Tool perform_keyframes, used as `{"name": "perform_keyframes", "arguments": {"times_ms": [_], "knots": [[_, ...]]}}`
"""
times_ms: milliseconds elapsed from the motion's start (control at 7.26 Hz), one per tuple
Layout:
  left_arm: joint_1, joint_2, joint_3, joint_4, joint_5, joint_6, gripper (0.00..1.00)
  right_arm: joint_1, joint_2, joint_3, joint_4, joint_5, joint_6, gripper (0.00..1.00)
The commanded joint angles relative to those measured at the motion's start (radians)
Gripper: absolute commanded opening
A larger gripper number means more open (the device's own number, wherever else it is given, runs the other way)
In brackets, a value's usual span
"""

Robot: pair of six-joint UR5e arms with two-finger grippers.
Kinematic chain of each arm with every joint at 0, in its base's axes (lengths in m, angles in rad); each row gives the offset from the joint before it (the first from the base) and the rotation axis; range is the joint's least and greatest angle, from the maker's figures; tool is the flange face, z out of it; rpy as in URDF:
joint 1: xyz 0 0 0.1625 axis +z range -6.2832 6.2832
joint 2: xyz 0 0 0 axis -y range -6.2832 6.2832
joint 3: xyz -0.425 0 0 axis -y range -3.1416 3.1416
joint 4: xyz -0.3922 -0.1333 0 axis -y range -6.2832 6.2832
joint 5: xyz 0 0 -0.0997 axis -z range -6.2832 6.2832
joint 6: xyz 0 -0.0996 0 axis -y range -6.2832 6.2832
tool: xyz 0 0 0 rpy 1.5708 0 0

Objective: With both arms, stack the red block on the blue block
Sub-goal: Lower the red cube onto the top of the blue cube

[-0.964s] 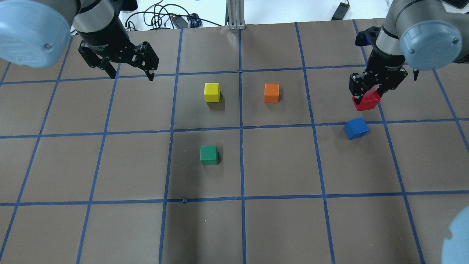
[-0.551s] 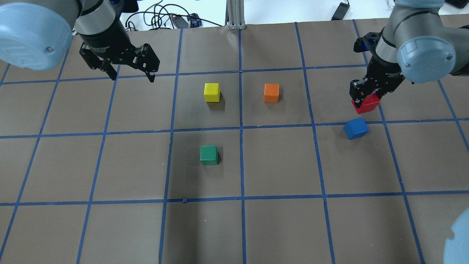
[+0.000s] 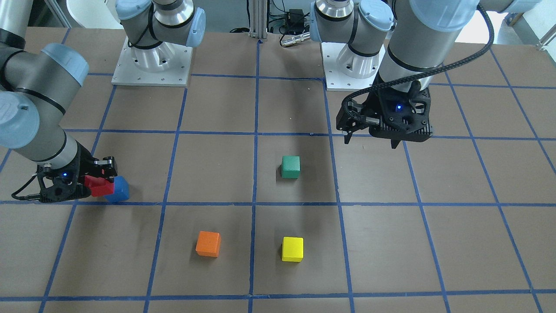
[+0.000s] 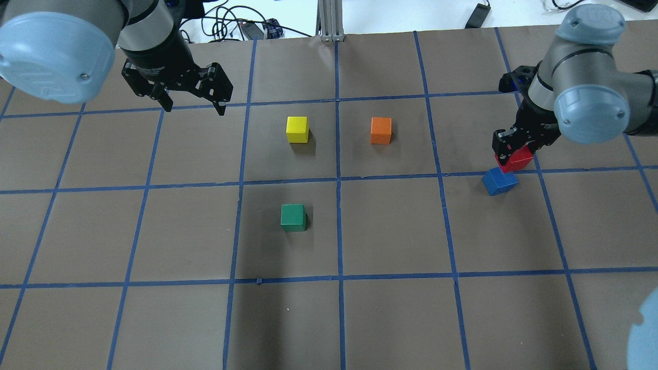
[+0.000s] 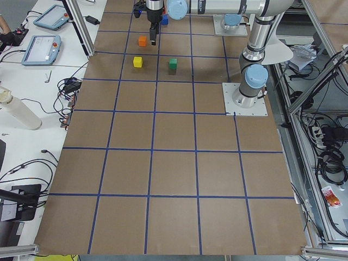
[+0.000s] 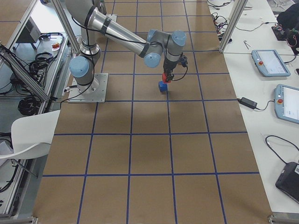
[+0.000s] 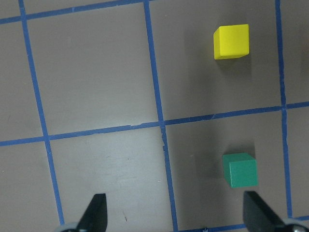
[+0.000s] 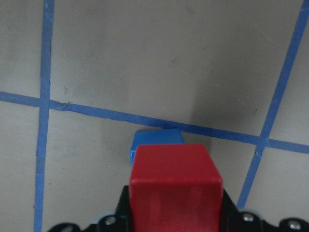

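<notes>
My right gripper (image 4: 514,149) is shut on the red block (image 4: 515,160) and holds it off the table, right beside the blue block (image 4: 499,181) on its far side. In the right wrist view the red block (image 8: 175,186) covers most of the blue block (image 8: 157,140). I cannot tell whether they touch. In the front view the red block (image 3: 97,186) overlaps the blue block (image 3: 119,189). My left gripper (image 4: 194,109) is open and empty, hovering at the far left, away from both blocks.
A yellow cube (image 4: 297,129) and an orange cube (image 4: 381,130) sit mid-table. A green cube (image 4: 293,217) sits nearer the robot. A metal post (image 4: 331,20) and cables stand at the table's far edge.
My right gripper has carried the red block toward the robot and lower, close to the blue block. My left gripper has shifted slightly to the right, still open.
</notes>
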Motion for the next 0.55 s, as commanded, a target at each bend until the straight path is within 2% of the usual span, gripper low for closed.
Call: {"name": "perform_keyframes", "arguments": {"times_ms": [0, 413], "knots": [[-0.004, -0.007, -0.007, 0.034, -0.004, -0.020, 1.00, -0.006, 0.000, 0.030, -0.050, 0.000, 0.001, 0.00], [-0.004, 0.000, -0.007, 0.040, -0.004, -0.023, 1.00, -0.006, 0.003, 0.036, -0.051, 0.009, 0.002, 0.00]]}}
